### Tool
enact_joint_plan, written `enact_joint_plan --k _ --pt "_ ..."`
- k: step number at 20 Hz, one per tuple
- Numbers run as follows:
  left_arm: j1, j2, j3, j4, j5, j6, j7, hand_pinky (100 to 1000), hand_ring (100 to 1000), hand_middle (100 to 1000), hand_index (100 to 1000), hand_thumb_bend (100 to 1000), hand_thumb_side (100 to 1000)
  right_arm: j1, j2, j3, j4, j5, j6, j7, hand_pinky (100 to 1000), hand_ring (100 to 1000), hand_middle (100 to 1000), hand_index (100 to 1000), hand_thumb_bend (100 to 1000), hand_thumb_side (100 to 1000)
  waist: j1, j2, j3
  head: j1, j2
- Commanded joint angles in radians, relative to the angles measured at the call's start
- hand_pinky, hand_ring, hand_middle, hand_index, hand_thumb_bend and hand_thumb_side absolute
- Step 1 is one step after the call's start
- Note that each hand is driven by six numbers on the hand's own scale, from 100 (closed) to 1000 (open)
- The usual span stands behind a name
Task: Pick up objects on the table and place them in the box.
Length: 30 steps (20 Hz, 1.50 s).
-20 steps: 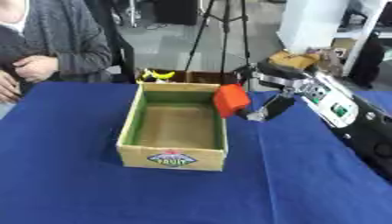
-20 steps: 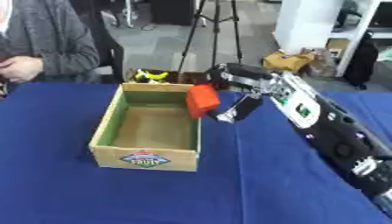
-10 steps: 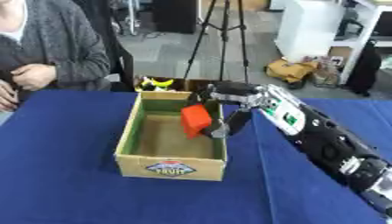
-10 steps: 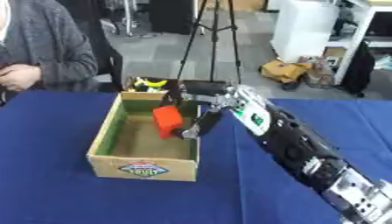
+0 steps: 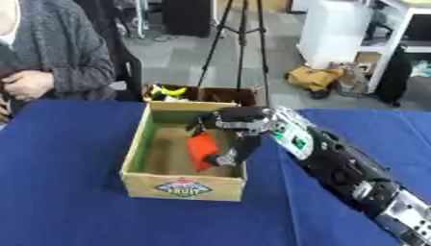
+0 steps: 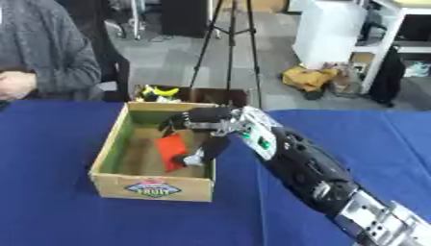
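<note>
Right hand (image 5: 225, 126) is reaching into the box (image 5: 148, 178), fingers opening to let go of the orange block (image 5: 200, 150). Block's sitting tilted near the box's right wall, long axis roughly upright.

One cardboard box (image 5: 183, 185), one red object (image 5: 201, 150) inside it, one robot hand (image 5: 229, 123), on one blue worktop (image 5: 67, 211).

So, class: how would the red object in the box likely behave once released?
The red object looks flat-sided and blocky, so it probably won't roll. It keeps its shape in the right hand, suggesting stiffness. Sitting tilted low inside the box, it would likely just tip flat.
</note>
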Motion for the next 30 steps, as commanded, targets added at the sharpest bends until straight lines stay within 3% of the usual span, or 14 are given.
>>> enact_joint_plan --k 1,4,6,7,8,9,11,15,16,19,23,30 --pt "-0.017 0.002 0.004 -0.022 0.006 -0.001 -0.002 595 669 611 701 209 989 -0.021 -0.023 -0.011 -0.027 0.029 -0.009 -0.047 868 1000 1000 932 530 773 0.001 -0.014 -0.003 -0.002 -0.016" --pt "-0.017 0.002 0.005 -0.022 0.006 -0.001 -0.002 594 669 611 701 209 990 -0.020 -0.021 -0.008 -0.032 0.049 -0.011 -0.087 871 1000 1000 936 536 771 0.001 -0.014 -0.007 0.000 -0.017" --pt "-0.017 0.004 0.006 -0.021 0.005 -0.002 -0.001 594 669 610 701 209 990 -0.020 -0.020 -0.008 -0.042 0.050 -0.012 -0.116 864 1000 1000 924 525 718 0.001 -0.013 -0.014 0.001 -0.018" --pt "-0.018 0.005 0.008 -0.020 0.004 -0.002 0.000 593 669 610 700 210 991 -0.019 -0.021 -0.010 -0.051 0.047 -0.010 -0.134 841 996 1000 897 508 637 0.001 -0.012 -0.021 0.005 -0.019" --pt "-0.018 0.005 0.010 -0.020 0.004 -0.002 0.002 593 669 610 700 210 991 -0.018 -0.025 -0.011 -0.066 0.040 -0.006 -0.154 841 996 1000 897 508 637 0.001 -0.010 -0.029 0.009 -0.020" --pt "-0.017 0.006 0.012 -0.018 0.003 -0.002 0.004 592 669 610 700 211 994 -0.015 -0.028 -0.014 -0.079 0.030 0.004 -0.172 795 979 916 834 417 494 0.001 -0.009 -0.040 0.016 -0.022" --pt "-0.007 0.012 0.024 -0.013 -0.001 -0.004 0.014 591 669 610 699 212 999 -0.008 -0.035 -0.017 -0.112 -0.038 0.044 -0.204 777 994 877 789 285 433 0.006 -0.006 -0.079 0.041 -0.029" --pt "0.021 0.033 0.057 0.005 -0.008 -0.010 0.047 587 666 606 696 216 1000 0.054 -0.066 -0.033 -0.273 -0.321 0.141 -0.196 750 996 834 737 149 362 0.016 -0.009 -0.189 0.108 -0.040" --pt "0.028 0.038 0.066 0.010 -0.011 -0.012 0.057 587 666 605 695 216 1000 0.082 -0.078 -0.048 -0.336 -0.394 0.167 -0.191 744 991 828 730 109 357 0.019 -0.012 -0.221 0.124 -0.036" --pt "0.044 0.058 0.100 0.020 -0.023 -0.022 0.093 583 663 602 691 212 1000 0.187 -0.111 -0.108 -0.535 -0.570 0.233 -0.196 731 981 819 716 100 365 0.026 -0.020 -0.314 0.175 -0.030" --pt "0.065 0.079 0.146 0.028 -0.043 -0.033 0.151 580 660 599 686 208 996 0.364 -0.120 -0.202 -0.750 -0.723 0.298 -0.237 709 970 791 688 100 434 0.037 -0.034 -0.417 0.228 -0.031" --pt "0.093 0.089 0.187 0.032 -0.064 -0.043 0.226 570 652 588 673 203 995 0.562 0.009 -0.307 -0.789 -0.849 0.273 -0.239 683 949 746 658 100 615 0.053 -0.046 -0.504 0.281 -0.025"
